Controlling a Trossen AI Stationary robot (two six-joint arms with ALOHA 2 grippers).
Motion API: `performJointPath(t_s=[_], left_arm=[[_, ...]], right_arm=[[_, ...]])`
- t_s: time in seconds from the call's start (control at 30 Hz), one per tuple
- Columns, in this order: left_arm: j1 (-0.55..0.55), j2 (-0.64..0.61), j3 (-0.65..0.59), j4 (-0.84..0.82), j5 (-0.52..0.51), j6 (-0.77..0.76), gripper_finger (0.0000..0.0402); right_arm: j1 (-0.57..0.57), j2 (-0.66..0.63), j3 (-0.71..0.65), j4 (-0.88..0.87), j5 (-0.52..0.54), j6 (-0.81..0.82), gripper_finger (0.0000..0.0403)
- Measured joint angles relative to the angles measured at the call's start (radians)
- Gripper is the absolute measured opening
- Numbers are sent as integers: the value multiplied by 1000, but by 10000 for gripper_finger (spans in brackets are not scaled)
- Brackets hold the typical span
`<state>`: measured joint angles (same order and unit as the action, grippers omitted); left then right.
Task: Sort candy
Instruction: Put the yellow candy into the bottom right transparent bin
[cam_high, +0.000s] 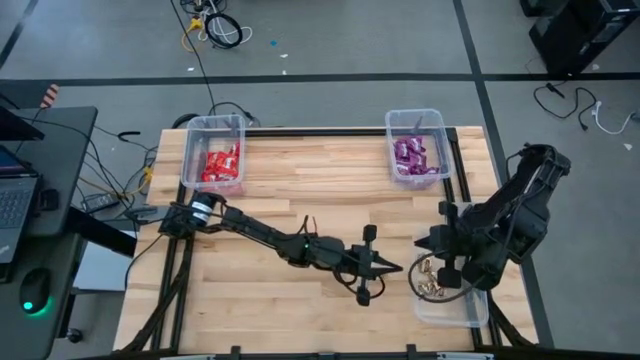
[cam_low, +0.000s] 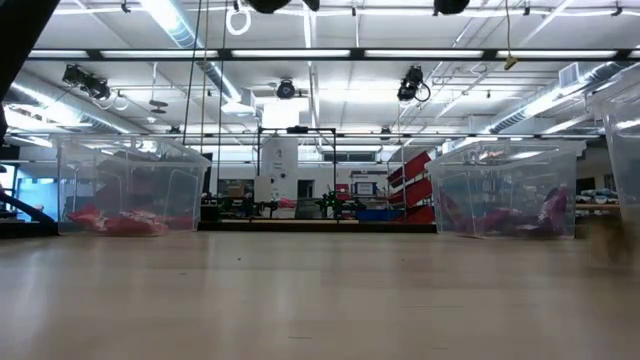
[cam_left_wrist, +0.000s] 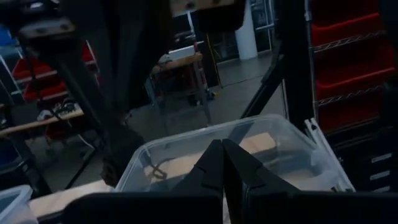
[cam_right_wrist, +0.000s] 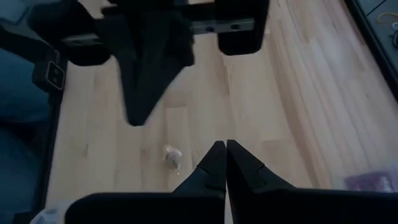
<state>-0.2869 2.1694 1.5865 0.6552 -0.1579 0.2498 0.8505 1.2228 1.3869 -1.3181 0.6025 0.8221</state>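
Candy (cam_high: 222, 163) sits binned at table edges — both hands (cam_high: 395, 267) (cam_high: 425, 243) closed, empty.

The worktop (cam_high: 320, 190) is pale planked wood, smooth with a soft sheen. The bins (cam_high: 212, 152) are clear, glossy plastic. The red packets (cam_high: 221, 165) and purple packets (cam_high: 410, 156) look shiny, the gold pieces (cam_high: 432, 280) foil-bright. Both arms look matt black.

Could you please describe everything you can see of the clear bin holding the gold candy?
The gold-candy bin is a clear, thin-walled plastic tub with rounded corners and no lid, sitting upright at the near right corner of the wooden table. A small heap of gold foil candy lies toward its left side. The right arm partly covers it from above.
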Motion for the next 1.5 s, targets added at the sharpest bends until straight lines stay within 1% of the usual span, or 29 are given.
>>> performJointPath(t_s=[0.17,0.27,0.33,0.43,0.5,0.57,0.73,0.87,1.03,1.2,1.33,1.5], left_arm=[[9,2,1,-9,2,-17,0],[5,1,3,-104,33,-12,0],[2,1,2,-228,106,32,0],[0,3,1,-416,253,145,3],[-1,3,-15,-468,321,213,4],[-2,16,-39,-437,336,237,6],[-1,90,-54,-305,325,235,20],[-1,128,-55,-184,291,177,43],[-1,175,-53,-72,271,112,87],[-1,222,-51,34,195,54,124],[1,244,-51,71,152,2,141],[1,272,-51,135,145,-69,148]], right_arm=[[34,-1,0,-18,1,75,0],[54,1,0,-23,5,119,0],[69,7,0,-23,7,143,0],[89,15,0,-24,7,155,0],[95,19,0,-24,16,155,0],[97,21,0,-24,32,155,0],[97,21,0,-27,57,154,0],[97,21,0,-22,60,155,0],[97,21,0,-22,60,155,0],[97,21,0,-23,68,155,0],[97,21,0,-23,70,155,0],[95,21,0,-26,74,155,0]])
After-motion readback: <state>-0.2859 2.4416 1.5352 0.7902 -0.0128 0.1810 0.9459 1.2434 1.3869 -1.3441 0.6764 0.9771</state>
